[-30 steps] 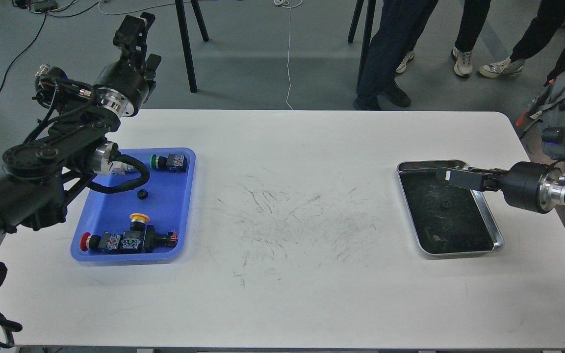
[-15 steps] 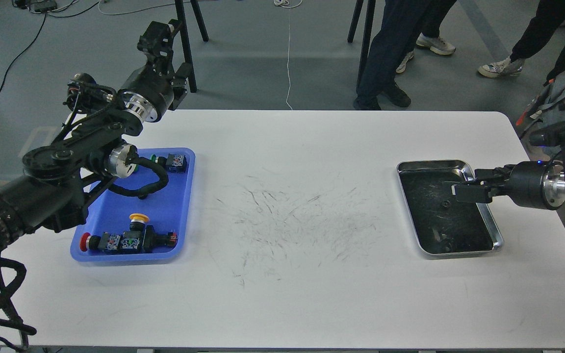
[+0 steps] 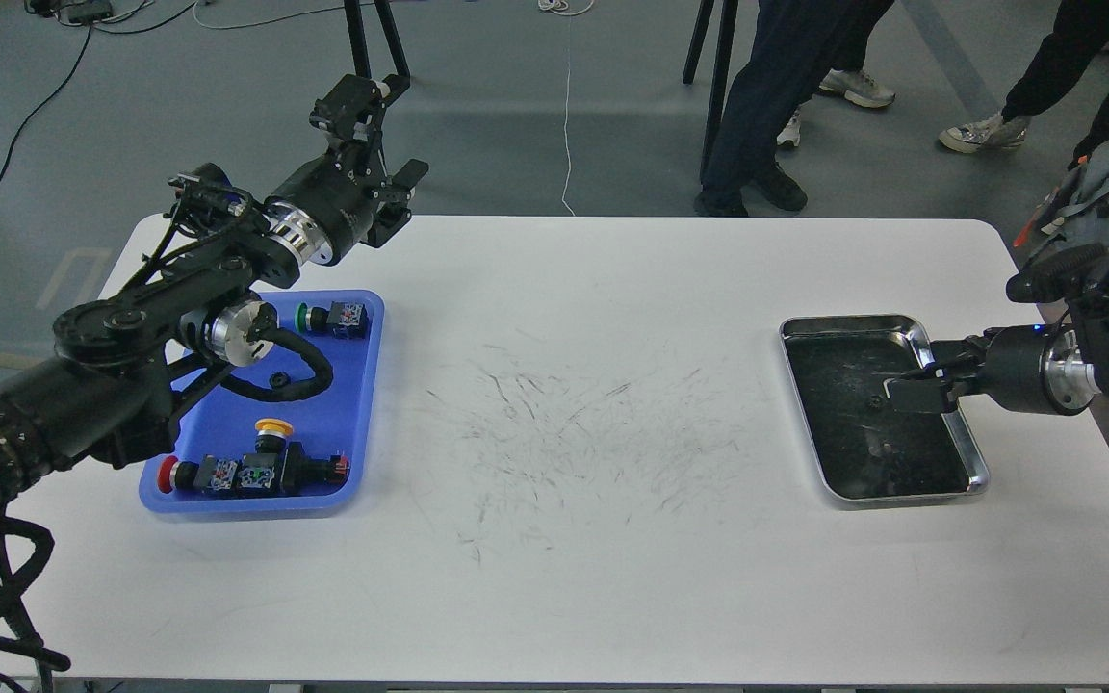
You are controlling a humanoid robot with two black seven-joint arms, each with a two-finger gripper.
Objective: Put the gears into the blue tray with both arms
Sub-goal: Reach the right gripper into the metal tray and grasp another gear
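Blue tray (image 3: 362, 404) runs lengthwise away from us, one gear (image 3: 277, 381) inside.
Our left gripper (image 3: 376, 130) has swung rightward, spread wide, empty; our right gripper (image 3: 909, 393) has come down a little above the steel tray (image 3: 968, 452), closure unclear.

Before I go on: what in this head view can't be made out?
- Gears in the steel tray: dark specks on a dark bottom, too small to count.
- Right gripper: dark against the tray; whether it is open, or holds a gear, is unclear.
- Gear in the blue tray: mostly hidden by the left arm's cable.
- Right arm: cut off by the right edge.
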